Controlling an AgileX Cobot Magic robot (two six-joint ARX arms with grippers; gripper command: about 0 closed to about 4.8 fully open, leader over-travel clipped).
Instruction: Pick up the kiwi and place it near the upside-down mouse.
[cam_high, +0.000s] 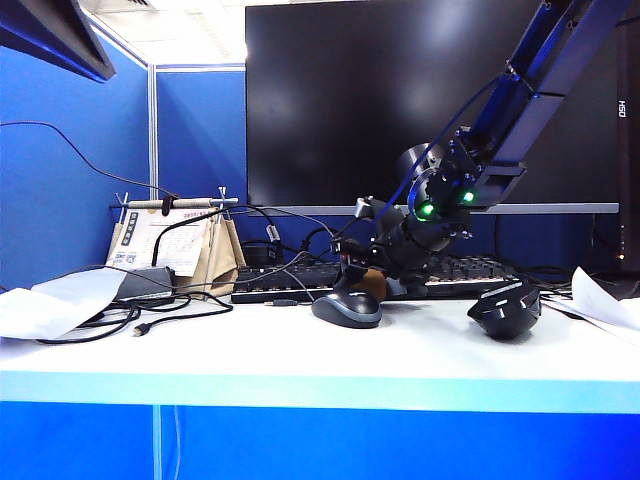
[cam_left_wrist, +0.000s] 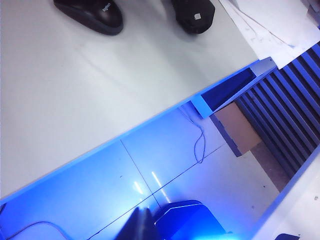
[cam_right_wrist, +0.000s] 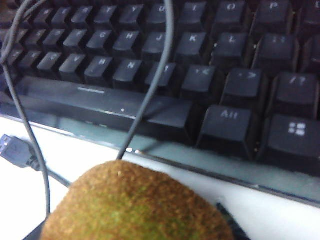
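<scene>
White desk fills the scene, with a big dark monitor behind and a black keyboard along its back edge. On the right of the exterior view the right arm slants down from the top corner to the keyboard's front edge, ending just behind the grey mouse. The upside-down mouse sits well off to the right of that, near loose papers.

The right gripper is down at the kiwi. In the right wrist view the fruit fills the foreground close under the camera, on the desk just in front of the keyboard, so it appears to lie between the jaws. The fingers themselves are hidden, so whether they already press on the skin I cannot tell. Its long axis seems to run across the gripper, though only part of it shows.

The left gripper is partly in sight at the top left of the exterior view; its camera looks down past the desk's front edge at the floor, so that arm hangs well away. The right arm is clearly the nearer one. From the kiwi, the target lies to the right along the desk, past the grey mouse.
</scene>
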